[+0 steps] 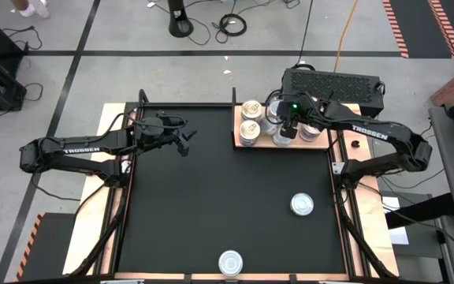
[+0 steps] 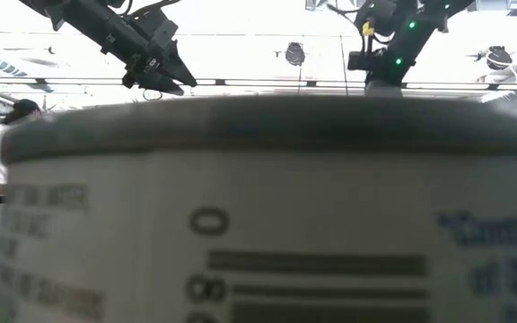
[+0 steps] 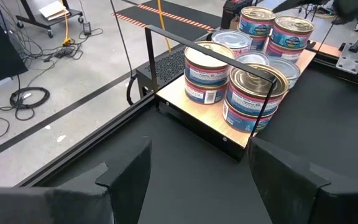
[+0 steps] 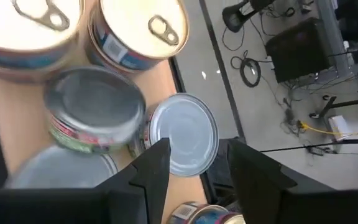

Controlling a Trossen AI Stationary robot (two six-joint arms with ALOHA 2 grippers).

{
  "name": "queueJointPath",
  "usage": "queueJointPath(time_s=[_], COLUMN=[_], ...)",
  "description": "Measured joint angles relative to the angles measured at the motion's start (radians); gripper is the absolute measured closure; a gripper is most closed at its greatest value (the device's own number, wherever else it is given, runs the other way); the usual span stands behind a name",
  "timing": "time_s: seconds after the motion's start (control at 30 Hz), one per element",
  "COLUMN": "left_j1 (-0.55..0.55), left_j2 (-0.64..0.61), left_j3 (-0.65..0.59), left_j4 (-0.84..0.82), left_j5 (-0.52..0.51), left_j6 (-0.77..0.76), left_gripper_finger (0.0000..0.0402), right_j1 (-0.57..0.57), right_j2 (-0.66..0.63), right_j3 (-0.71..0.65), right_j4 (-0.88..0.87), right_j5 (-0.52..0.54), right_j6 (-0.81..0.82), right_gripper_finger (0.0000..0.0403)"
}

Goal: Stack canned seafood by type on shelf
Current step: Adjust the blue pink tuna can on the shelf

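Grey concrete floor strewn with cables surrounds the matte black table (image 1: 211,205), whose far right corner carries the light-brown grained wooden board (image 1: 238,144). On the board stand short round tins (image 3: 253,93), some stacked two high, with gold ring-pull or plain silver tops and blue-and-red labels too small to read. The right gripper (image 1: 287,131) hangs over the board's middle tins, a silver-topped tin (image 4: 184,133) between its parted fingers, not visibly clamped. Two more silver tins lie loose: one (image 1: 302,205) near the right edge, one (image 1: 230,262) at the near edge. The left gripper (image 1: 186,140), arm lettered TROSSEN, waits open by the far left edge.
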Motion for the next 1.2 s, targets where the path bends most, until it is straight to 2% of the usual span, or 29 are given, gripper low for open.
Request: queueJointPath(time_s=[0.1, 0.23, 0.33, 0.43, 0.53, 0.7, 0.9, 1.03, 1.2], left_j1=[0.0, 0.0, -0.01, -0.013, -0.019, -0.046, -0.063, -0.061, -0.033], left_j2=[0.0, 0.0, 0.012, 0.037, 0.091, 0.251, 0.439, 0.482, 0.484], left_j3=[0.0, 0.0, 0.008, 0.037, 0.098, 0.243, 0.416, 0.444, 0.444], left_j4=[0.0, 0.07, 0.134, 0.152, 0.16, 0.155, 0.079, 0.084, 0.073], left_j5=[0.003, 0.078, 0.113, 0.12, 0.148, 0.173, 0.164, 0.158, 0.156], left_j6=[0.0, -0.006, 0.0, 0.018, 0.046, 0.188, 0.388, 0.416, 0.414], left_gripper_finger=[0.0139, 0.0139, 0.0139, 0.0139, 0.0139, 0.0139, 0.0139, 0.0139, 0.0139], right_j1=[0.012, 0.021, 0.021, 0.022, 0.045, 0.137, 0.263, 0.308, 0.325], right_j2=[-0.046, -0.105, -0.148, -0.158, -0.157, -0.157, -0.123, -0.073, 0.021], right_j3=[0.0, 0.0, 0.0, 0.0, 0.0, 0.0, -0.022, -0.051, -0.072], right_j4=[-0.036, -0.099, -0.114, -0.149, -0.178, -0.175, -0.201, -0.128, 0.002], right_j5=[-0.084, -0.194, -0.283, -0.358, -0.402, -0.381, -0.153, -0.048, 0.0], right_j6=[0.066, 0.201, 0.373, 0.618, 0.696, 0.554, 0.196, 0.005, -0.08], right_gripper_finger=[0.025, 0.025, 0.025, 0.025, 0.025, 0.025, 0.025, 0.025, 0.0242])
